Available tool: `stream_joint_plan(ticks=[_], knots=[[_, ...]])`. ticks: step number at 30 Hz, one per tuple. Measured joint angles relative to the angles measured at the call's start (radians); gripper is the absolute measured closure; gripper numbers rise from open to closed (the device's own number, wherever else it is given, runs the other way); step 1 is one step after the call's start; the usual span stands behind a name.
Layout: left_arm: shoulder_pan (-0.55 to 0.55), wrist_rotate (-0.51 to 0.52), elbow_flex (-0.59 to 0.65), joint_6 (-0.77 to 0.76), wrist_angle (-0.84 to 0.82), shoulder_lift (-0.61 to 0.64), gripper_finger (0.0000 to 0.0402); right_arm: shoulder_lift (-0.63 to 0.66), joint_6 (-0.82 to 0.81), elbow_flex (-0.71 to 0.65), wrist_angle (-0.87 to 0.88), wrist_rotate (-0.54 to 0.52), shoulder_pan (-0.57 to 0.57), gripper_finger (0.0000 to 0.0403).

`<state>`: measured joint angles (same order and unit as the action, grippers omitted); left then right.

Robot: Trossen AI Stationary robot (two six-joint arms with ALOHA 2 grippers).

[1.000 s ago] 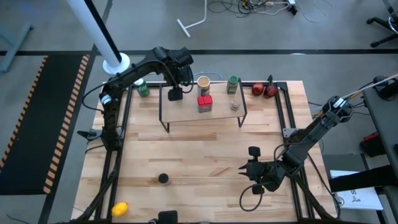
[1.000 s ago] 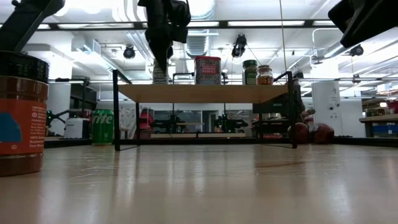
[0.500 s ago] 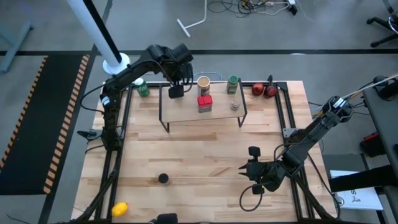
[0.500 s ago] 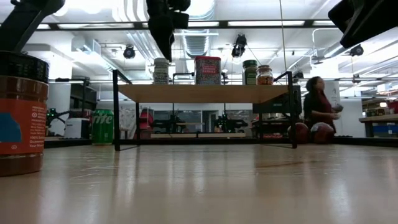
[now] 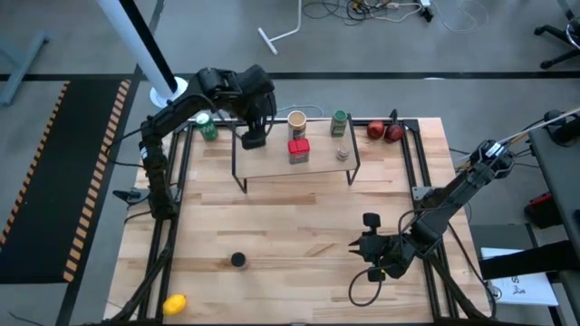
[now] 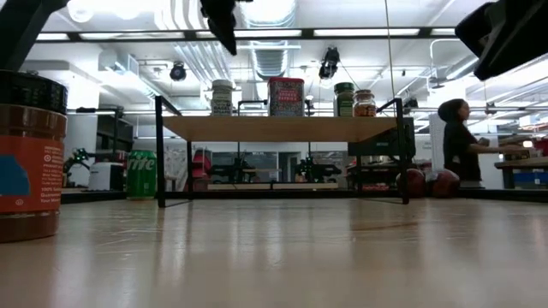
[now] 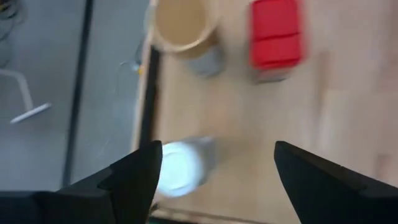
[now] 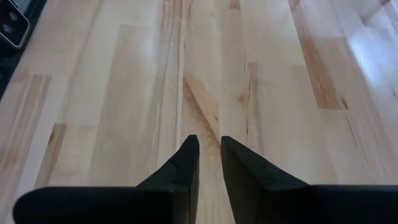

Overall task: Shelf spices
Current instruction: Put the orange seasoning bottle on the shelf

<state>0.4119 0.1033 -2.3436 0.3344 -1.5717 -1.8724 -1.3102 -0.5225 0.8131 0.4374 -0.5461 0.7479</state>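
The shelf stands at the table's far side. On its top stand the white-capped jar at the left end, the tan tub, the red tin, the green-capped jar and the small clear jar. My left gripper hangs open above the white-capped jar, well clear of it. The dark-capped brown jar stands on the table near the front. My right gripper rests shut low over the table at the near right.
A green can stands left of the shelf and two red fruits right of it. A yellow object lies at the near left corner. Black rails run along the table's sides. A person stands in the room behind.
My left gripper has let go of the white-capped jar and risen straight up off it, drifting slightly toward the table's left. The jar stays upright on the shelf's left end.
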Motion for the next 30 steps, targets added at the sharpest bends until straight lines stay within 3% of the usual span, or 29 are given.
stream_joint_plan(ticks=[4, 9, 20, 25, 30], knots=[[-0.101, -0.074, 0.001, -0.079, 0.000, 0.010, 0.0115, 0.000, -0.023, -0.010, 0.001, 0.004, 0.000, 0.0359], [-0.303, -0.120, 0.040, -0.213, 0.002, 0.010, 0.0128, 0.000, -0.053, -0.011, 0.001, 0.007, 0.003, 0.0353], [-0.761, -0.116, 0.338, -0.630, 0.088, 0.010, 0.0158, 0.000, -0.063, -0.011, -0.002, 0.023, 0.011, 0.0329], [-0.888, -0.115, 0.464, -0.734, 0.102, 0.010, 0.0177, 0.000, -0.051, -0.011, -0.007, 0.020, 0.011, 0.0337], [-0.937, -0.112, 0.551, -0.774, 0.143, 0.009, 0.0186, 0.000, -0.035, -0.011, -0.009, -0.015, 0.011, 0.0349]])
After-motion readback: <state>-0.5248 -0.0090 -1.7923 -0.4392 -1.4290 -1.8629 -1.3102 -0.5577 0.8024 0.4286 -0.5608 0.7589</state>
